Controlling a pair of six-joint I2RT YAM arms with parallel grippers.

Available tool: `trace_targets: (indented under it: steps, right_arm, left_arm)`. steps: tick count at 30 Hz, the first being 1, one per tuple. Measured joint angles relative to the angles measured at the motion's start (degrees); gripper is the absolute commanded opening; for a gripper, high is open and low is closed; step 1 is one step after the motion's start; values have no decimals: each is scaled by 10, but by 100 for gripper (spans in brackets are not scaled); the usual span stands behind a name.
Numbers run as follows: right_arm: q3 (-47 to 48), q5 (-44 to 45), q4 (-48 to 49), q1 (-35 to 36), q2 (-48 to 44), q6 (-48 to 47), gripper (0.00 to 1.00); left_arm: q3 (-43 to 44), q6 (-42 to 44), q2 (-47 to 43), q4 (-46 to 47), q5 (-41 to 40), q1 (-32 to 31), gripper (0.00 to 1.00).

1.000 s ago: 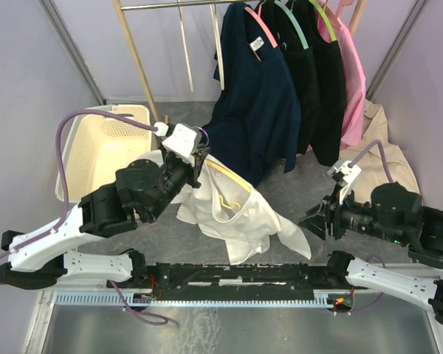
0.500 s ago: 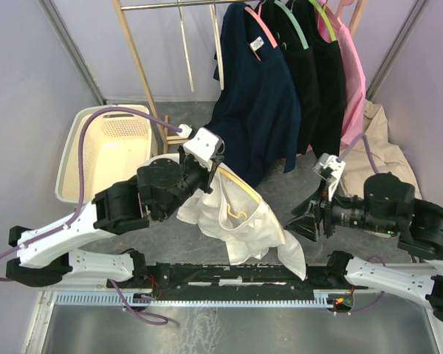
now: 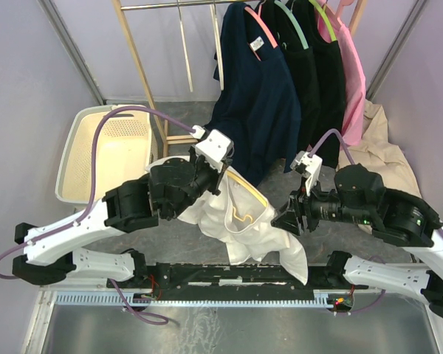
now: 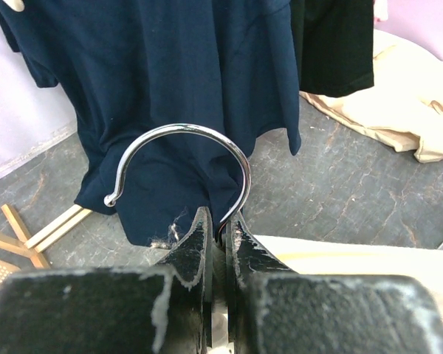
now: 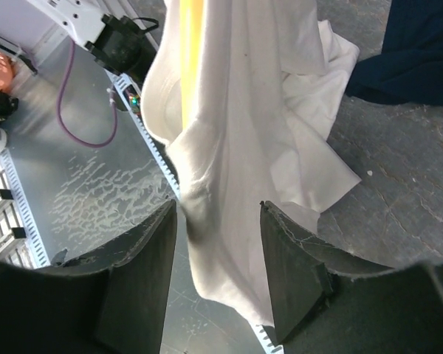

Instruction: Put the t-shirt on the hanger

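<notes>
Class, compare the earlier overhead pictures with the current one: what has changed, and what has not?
The left gripper, still shut on the silver hook of the slim yellow hanger, carried it and the draped white cotton t-shirt rightward. The right gripper swung left; its open fingers now flank the hanging fabric. Hung clothes and the cream basket stayed.

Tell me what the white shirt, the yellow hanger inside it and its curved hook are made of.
The t-shirt looks like soft, matte cotton-like knit: it drapes in loose creased folds. The hanger seems smooth yellow plastic, though painted wood can't be excluded. Its hook looks like polished metal wire: thin, silvery, with bright glints.
</notes>
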Motion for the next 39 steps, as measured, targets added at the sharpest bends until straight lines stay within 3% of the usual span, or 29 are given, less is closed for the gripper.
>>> trace_targets:
  steps: [7,11,17,18,20,24,28,32,39]
  right_arm:
    - [-20,17,-11,0,12,-9,55]
    - [-30,24,-12,0,17,-10,49]
    - [-38,31,-15,0,18,-14,6]
    - [-39,30,-15,0,18,-17,2]
    - [-40,29,-16,4,16,-19,1]
    - [-44,37,-25,4,10,-17,1]
    - [-45,48,-43,4,5,-12,1]
    - [-57,63,-67,4,-1,-3,1]
    - [-79,101,-85,4,-18,11,1]
  left_arm:
    - [0,0,15,8,12,0,3]
    - [0,-2,27,15,24,1,3]
    - [0,-11,42,25,37,1,3]
    - [0,-11,45,26,39,1,3]
    - [0,-13,50,26,40,3,5]
    - [1,-18,58,25,41,4,29]
    - [5,-20,61,30,42,3,41]
    - [12,-20,59,42,42,2,47]
    - [11,-20,50,48,39,3,47]
